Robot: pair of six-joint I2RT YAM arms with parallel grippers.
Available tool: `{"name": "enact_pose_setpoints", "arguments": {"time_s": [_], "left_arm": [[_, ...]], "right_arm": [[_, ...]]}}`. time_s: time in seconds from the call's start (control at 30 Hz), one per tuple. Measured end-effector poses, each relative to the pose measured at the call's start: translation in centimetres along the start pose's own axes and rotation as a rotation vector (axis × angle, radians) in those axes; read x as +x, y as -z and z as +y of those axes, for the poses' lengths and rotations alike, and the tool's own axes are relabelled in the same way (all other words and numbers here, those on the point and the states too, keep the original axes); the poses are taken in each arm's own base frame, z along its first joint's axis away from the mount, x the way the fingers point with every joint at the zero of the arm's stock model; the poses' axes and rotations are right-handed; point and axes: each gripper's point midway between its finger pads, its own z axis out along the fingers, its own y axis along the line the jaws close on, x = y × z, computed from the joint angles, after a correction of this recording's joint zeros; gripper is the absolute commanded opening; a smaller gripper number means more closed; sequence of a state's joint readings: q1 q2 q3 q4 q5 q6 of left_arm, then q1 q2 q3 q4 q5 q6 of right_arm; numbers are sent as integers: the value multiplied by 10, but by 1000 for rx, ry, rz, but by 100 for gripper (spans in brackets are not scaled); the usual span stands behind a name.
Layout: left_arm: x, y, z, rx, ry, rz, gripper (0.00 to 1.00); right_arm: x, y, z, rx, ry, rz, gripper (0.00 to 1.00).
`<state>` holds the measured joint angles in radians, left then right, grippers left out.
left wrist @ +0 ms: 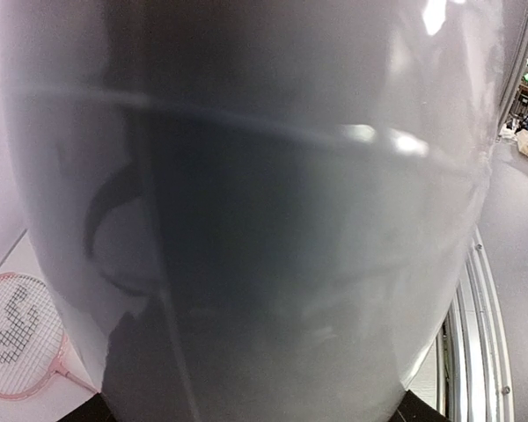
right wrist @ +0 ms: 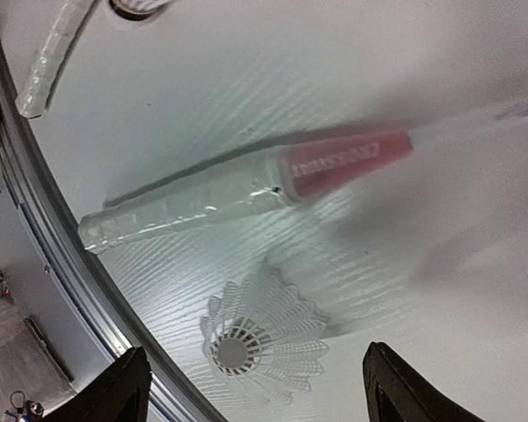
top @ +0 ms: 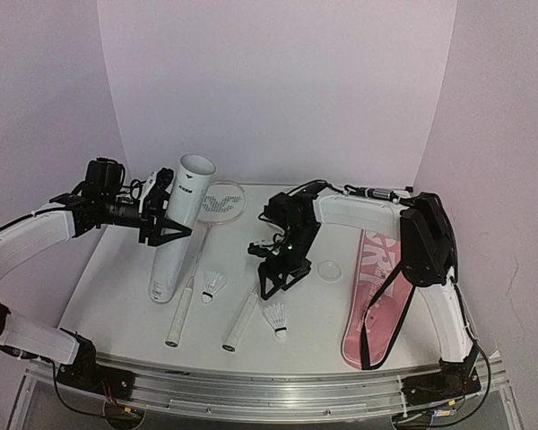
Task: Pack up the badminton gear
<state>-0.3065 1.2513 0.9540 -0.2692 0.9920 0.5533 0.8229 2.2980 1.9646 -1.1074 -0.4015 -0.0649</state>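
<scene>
The left claw is gripping the tilted tube at the worktop's 10 o'clock. The right claw is hanging wide open and empty near the centre, above the right racket. The near shuttlecock is lying at 3 o'clock of that racket's handle. The far shuttlecock is sitting between it and the left racket. The bag is lying at 3 o'clock.

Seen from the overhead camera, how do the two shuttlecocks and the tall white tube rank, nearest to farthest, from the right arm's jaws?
1. right shuttlecock: almost underneath, just on the near side.
2. left shuttlecock: off to the left, mid-table.
3. white tube: farthest, tilted at the left side.
</scene>
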Motion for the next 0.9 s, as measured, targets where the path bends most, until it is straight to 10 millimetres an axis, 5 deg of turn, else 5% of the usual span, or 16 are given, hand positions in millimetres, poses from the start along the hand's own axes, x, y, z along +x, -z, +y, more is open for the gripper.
{"name": "enact_pose_setpoints", "arguments": {"time_s": [0.23, 0.47, 0.57, 0.7, 0.9], "left_arm": [[-1, 0, 1, -3, -5, -4, 5], [-1, 0, 1, -3, -6, -4, 5], [-1, 0, 1, -3, -6, -4, 5], [-1, 0, 1, -3, -7, -3, 5], [-1, 0, 1, -3, -13, -3, 5]], "right_arm": [[1, -8, 32, -60, 89, 19, 73], [21, -21, 29, -61, 78, 89, 64], [25, -26, 26, -53, 76, 110, 47], [30, -31, 24, -48, 73, 132, 4], [34, -31, 24, -48, 66, 145, 0]]}}
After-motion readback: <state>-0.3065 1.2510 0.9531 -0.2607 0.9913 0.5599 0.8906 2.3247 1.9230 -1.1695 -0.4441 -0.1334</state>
